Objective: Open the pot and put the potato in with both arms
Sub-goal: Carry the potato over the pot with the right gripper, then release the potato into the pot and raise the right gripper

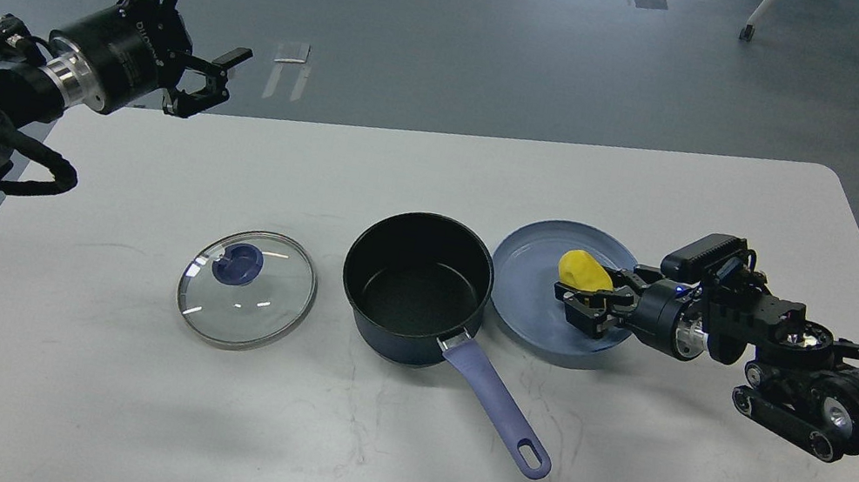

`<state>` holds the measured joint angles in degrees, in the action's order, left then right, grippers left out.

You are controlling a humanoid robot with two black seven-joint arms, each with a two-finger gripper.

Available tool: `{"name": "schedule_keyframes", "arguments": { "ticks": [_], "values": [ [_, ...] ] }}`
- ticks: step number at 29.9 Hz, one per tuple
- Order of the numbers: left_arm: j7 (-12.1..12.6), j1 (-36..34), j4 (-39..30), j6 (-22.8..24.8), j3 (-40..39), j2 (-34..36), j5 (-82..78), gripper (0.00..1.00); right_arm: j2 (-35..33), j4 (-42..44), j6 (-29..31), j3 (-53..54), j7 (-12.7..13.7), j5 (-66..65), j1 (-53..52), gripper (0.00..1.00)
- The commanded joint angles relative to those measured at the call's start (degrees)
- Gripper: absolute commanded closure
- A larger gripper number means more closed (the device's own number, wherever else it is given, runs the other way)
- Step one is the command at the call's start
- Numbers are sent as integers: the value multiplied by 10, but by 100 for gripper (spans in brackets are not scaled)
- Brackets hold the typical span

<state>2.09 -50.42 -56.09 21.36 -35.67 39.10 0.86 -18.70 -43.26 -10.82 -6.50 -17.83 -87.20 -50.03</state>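
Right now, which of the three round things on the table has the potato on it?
The blue-grey plate, rightmost of the three, holds the potato. The pot in the middle sits empty, and the glass lid lies flat at left.

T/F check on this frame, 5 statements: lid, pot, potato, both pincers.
1. The glass lid lies flat on the table, left of the pot. True.
2. The pot already holds the potato. False: its inside is empty; the potato is over the plate.
3. The right pincer is at the potato on the plate. True.
4. The left pincer grips the lid's knob. False: it is open, raised above the table's far left corner, holding nothing.
5. The pot's handle points toward the far edge of the table. False: it points toward the near edge, angled right.
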Motion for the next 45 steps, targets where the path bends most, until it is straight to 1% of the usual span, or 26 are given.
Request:
{"name": "schedule_keyframes", "arguments": {
  "ticks": [1, 4, 9, 12, 13, 15, 16, 17, 18, 19, 20, 23, 25, 26, 27, 28, 29, 34, 39, 42, 43, 44, 45],
  "values": [
    [-9, 1, 1, 0, 2, 1, -1, 2, 10, 2, -6, 1, 0, 0, -2, 51],
    [-9, 2, 0, 0, 2, 1, -2, 2, 16, 0, -32, 3, -1, 2, -7, 52],
    [-10, 2, 0, 0, 2, 2, -2, 2, 16, -5, -44, 8, -5, 6, -30, 55],
    [-10, 2, 0, 0, 1, 4, -2, 2, 19, -5, -71, 10, -31, 5, -55, 56],
    [-10, 2, 0, 0, 0, 5, -2, 2, 28, -5, -87, 10, -45, 5, -66, 56],
    [-10, 2, 0, 0, 1, 6, -2, 2, 49, -4, -101, 10, -64, 5, -76, 56],
    [-10, 2, 0, 0, 0, 6, -2, 2, 63, -4, -107, 10, -75, 7, -82, 56],
    [-10, 2, 0, 0, 0, 6, -2, 2, 70, -4, -109, 10, -79, 10, -85, 56],
    [-10, 2, 0, 0, 0, 6, -2, 2, 85, -4, -111, 10, -94, 15, -89, 55],
    [-10, 2, 0, 0, 0, 6, -2, 2, 85, -4, -111, 11, -94, 15, -89, 55],
    [-10, 2, 0, 0, 0, 6, -2, 2, 97, -5, -110, 11, -102, 21, -89, 55],
    [-10, 2, 0, 0, 0, 9, -2, 2, 131, -2, -103, 4, -102, 26, -84, 55],
    [-10, 2, 0, 0, 0, 12, -2, 2, 134, 1, -102, 0, -102, 26, -81, 54],
    [-10, 2, 0, 0, 0, 16, -2, 2, 135, 1, -100, -4, -102, 27, -74, 46],
    [-10, 2, 0, 1, 0, 18, -2, 2, 136, 1, -102, -14, -102, 31, -64, 22],
    [-10, 2, 0, 1, 0, 18, -2, 2, 135, 1, -103, -18, -102, 32, -60, 6],
    [-10, 2, 0, 1, 0, 18, -2, 2, 137, -1, -105, -18, -102, 33, -54, 0],
    [-14, 2, 0, 0, 0, 16, -2, 2, 138, -3, -108, -13, -102, 45, -53, 0],
    [-16, 3, 0, 0, 0, 13, -2, 2, 140, -8, -105, 30, -102, 146, -63, 0],
    [-16, 6, 0, 0, 0, 9, -1, 2, 147, -27, -101, 82, -102, 272, -68, 0],
    [-16, 8, 0, 0, 0, 5, 0, 2, 146, -43, -95, 117, -98, 353, -68, 0],
    [-16, 9, 0, 0, -1, -3, 2, 2, 145, -59, -76, 150, -85, 442, -68, 0],
    [-16, 9, 0, 0, -1, -3, 2, 2, 145, -60, -75, 150, -84, 443, -68, 0]
  ]
}}
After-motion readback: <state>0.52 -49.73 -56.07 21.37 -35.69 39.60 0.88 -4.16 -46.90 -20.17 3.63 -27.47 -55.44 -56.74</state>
